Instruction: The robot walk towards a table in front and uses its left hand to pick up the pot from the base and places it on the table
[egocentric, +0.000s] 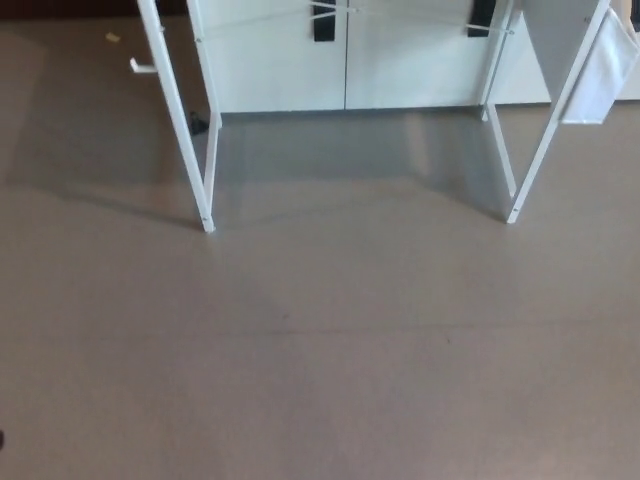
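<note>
Head view: bare floor (320, 380) and white table legs, with neither robot hand shown

A plain brown floor is seen across the lower picture, marked by soft grey shadows under the table. The left table legs (178, 120) are set slanting at upper left, and the right table legs (550, 125) at upper right, well apart from each other. A white panel (340, 60) is seen behind and between them, with two black handles (323, 22) near its top edge. A pale cloth (605, 70) is hung just beside the right legs. A small yellow scrap (112, 38) is seen on the floor at far upper left. The tabletop is cut off by the top edge, so the place of the pot cannot be told. The left hand and right hand are outside the picture, so the state of their fingers cannot be told
</note>
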